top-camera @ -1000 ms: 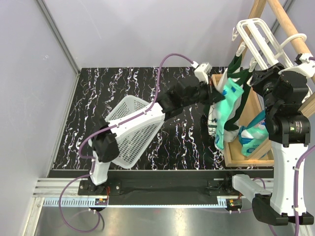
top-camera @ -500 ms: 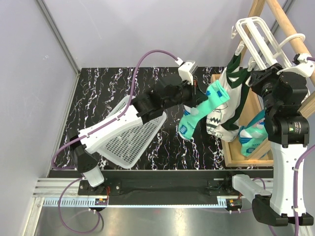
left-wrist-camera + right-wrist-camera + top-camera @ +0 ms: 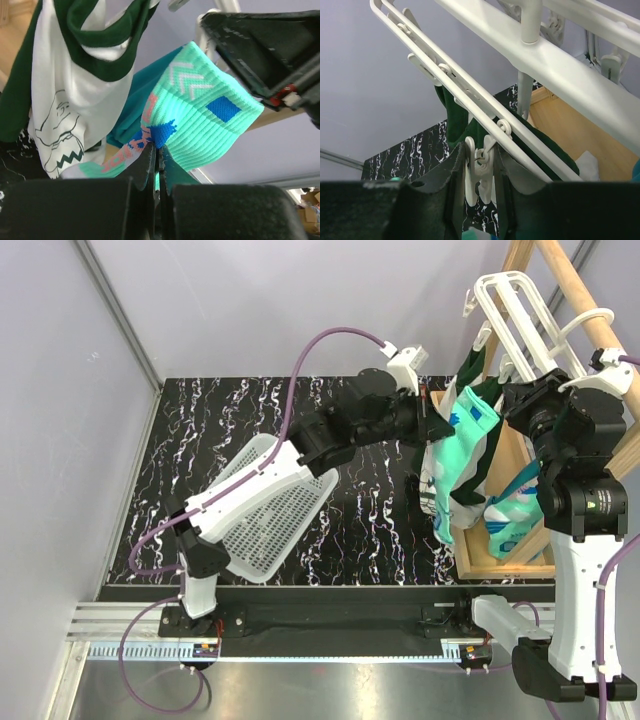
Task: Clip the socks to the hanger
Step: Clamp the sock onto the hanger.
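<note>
The white hanger (image 3: pixel 510 310) hangs from the wooden pole at the upper right; its bars (image 3: pixel 560 65) cross the right wrist view. My right gripper (image 3: pixel 520 400) (image 3: pixel 479 170) is shut on one dangling white clip (image 3: pixel 482 172), a finger pressing each side. My left gripper (image 3: pixel 440 425) (image 3: pixel 159 152) is shut on a mint-green sock (image 3: pixel 462 440) (image 3: pixel 200 115), pinching it at the blue logo patch and holding its cuff up just left of the right gripper (image 3: pixel 270 45). A second sock (image 3: pixel 510 520) hangs lower down over the wooden base.
A white and dark-green cloth (image 3: pixel 438 485) (image 3: pixel 65 100) hangs from the hanger beside the held sock. The wooden rack (image 3: pixel 580 290) and its base frame (image 3: pixel 500 565) stand at the right. A white mesh basket (image 3: pixel 265 510) lies tipped under the left arm.
My left arm pulled the sock away to the left, then swung it back right and higher, up to the clip. The right gripper has stayed put on the clip.
</note>
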